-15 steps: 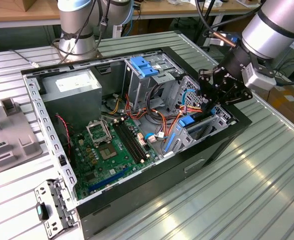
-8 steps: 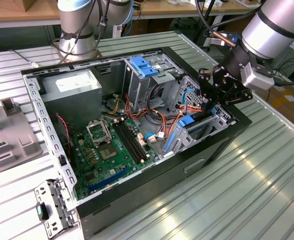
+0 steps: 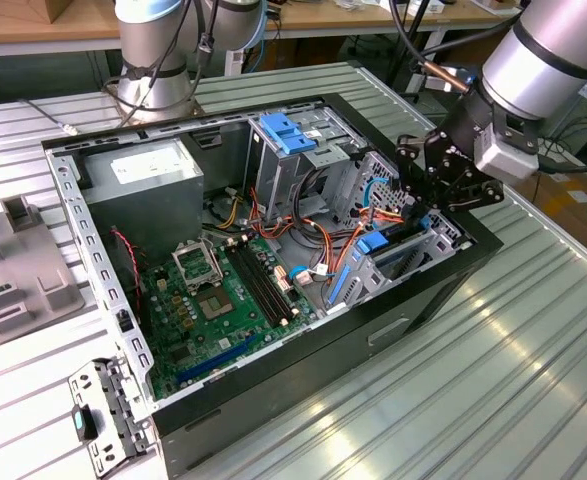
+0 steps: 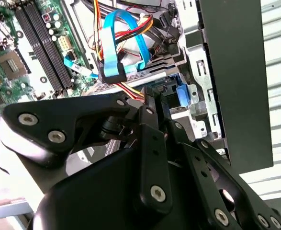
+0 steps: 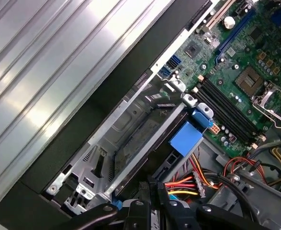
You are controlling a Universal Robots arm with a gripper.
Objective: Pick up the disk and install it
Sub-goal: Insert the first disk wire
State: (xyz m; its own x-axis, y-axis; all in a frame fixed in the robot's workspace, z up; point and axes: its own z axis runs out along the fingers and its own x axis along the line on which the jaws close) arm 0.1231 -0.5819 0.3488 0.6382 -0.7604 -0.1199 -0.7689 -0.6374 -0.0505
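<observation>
Black metal tool (image 3: 425, 205) reaches into the open computer case (image 3: 423, 300) on the table (image 3: 493, 390); we see it closed on the disk (image 5: 150, 143) inside the drive bay.

Ribbed metal table (image 3: 533, 330) under open computer case (image 3: 413, 310), grey moulded tray (image 3: 18, 275) alongside.

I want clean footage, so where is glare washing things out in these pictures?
First wrist view: bright streaks on the ribbed metal table. Exterior view: sheen on the table beside the computer case. Second wrist view: blown-out table strip, dark gripper in shade.
</observation>
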